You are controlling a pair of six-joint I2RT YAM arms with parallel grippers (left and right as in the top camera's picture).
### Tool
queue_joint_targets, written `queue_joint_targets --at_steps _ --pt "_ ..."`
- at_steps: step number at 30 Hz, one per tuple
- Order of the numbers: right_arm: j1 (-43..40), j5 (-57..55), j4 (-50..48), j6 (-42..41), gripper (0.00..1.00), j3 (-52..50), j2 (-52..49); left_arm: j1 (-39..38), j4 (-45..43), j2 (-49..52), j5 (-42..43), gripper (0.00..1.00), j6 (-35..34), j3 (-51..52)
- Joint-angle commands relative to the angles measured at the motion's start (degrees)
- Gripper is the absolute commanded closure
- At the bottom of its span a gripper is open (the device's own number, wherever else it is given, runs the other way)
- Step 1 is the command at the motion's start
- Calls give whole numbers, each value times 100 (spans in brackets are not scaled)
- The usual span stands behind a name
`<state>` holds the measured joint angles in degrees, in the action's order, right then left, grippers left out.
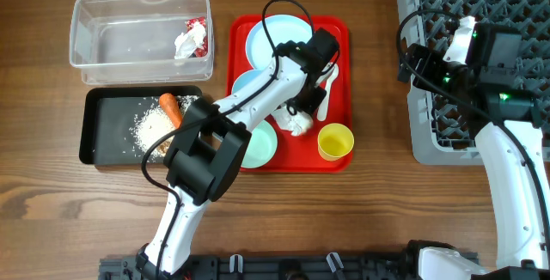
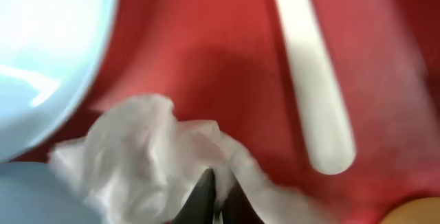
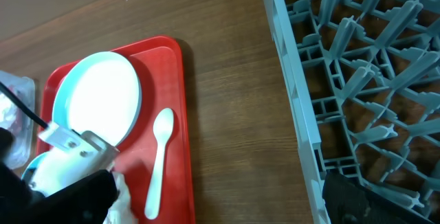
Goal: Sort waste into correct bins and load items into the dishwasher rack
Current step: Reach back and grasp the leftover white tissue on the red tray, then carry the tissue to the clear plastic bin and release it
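My left gripper [image 1: 301,118] is down on the red serving tray [image 1: 339,35], its fingers [image 2: 216,191] pinched on a crumpled white tissue [image 1: 298,127] [image 2: 137,148]. The white plastic spoon [image 2: 313,80] [image 3: 159,159] lies just beside it. The light blue plate [image 1: 266,39] [image 3: 96,97], pale blue bowl [image 1: 247,87], mint bowl [image 1: 262,147] and yellow cup [image 1: 335,142] also sit on this tray. My right gripper [image 1: 412,61] hovers empty and open at the left edge of the grey dishwasher rack [image 1: 430,134] [image 3: 357,59].
The clear tub [image 1: 86,31] at the back left holds a red wrapper [image 1: 199,33] and a white tissue [image 1: 184,46]. The black tray [image 1: 94,134] in front of it holds a carrot [image 1: 170,108] and rice grains [image 1: 148,127]. Bare wood lies between the red tray and the rack.
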<state>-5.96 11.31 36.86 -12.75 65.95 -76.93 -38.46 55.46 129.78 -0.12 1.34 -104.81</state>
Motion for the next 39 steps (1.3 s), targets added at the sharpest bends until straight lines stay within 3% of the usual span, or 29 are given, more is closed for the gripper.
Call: queue_joint_targets --at_steps 1,13,24,32,39 --pt "-11 -96 7 61 0 116 -50 61 105 -55 70 96 -205 -638" --pt "-11 -96 7 59 0 116 -50 540 295 -616 66 96 -208 -1349" --pt "-11 -96 2 61 0 116 -50 2197 2 -916 -35 96 -957 -1351" --pt "-11 -96 -13 59 0 116 -50 3095 -343 -1080 1307 96 -1145 -1351" --pt "-11 -96 -42 59 1 116 -50 3248 -505 -1462 1362 96 -1233 -1351"
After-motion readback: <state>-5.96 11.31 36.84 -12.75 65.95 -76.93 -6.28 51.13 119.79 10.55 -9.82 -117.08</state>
